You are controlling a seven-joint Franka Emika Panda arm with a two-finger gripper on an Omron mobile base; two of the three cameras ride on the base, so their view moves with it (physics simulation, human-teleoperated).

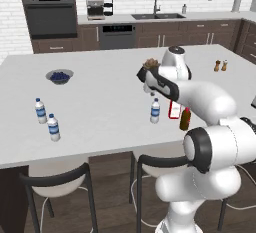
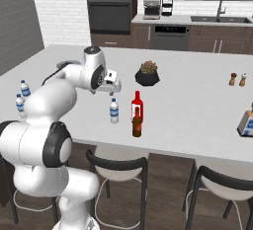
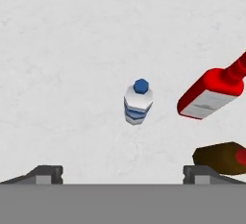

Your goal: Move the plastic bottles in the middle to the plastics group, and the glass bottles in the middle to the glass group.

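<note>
Kitchen table point(image 1: 100, 102) | our hand point(image 3: 123, 172) hung wide apart above the water bottle point(image 3: 138, 104), lined up to grasp it | red bottle point(image 3: 211, 95) just beside

Evenly bright throughout, with flat, diffuse rendered light and no single visible source. Soft and slightly low in resolution, edges a little jagged. Pale white counter point(image 1: 100, 77) almost without glare, faintly mottled seen from the hand. No visible shadows under the water bottle point(image 3: 138, 102) and red bottle point(image 3: 211, 95); darker shade beneath the counter around the stools point(image 2: 118, 174). Mild sheen on the white arm point(image 1: 210, 102). No motion blur, nothing out of focus. Strong perspective stretch near the hand view's edges, making the red bottle splay outward.
</note>
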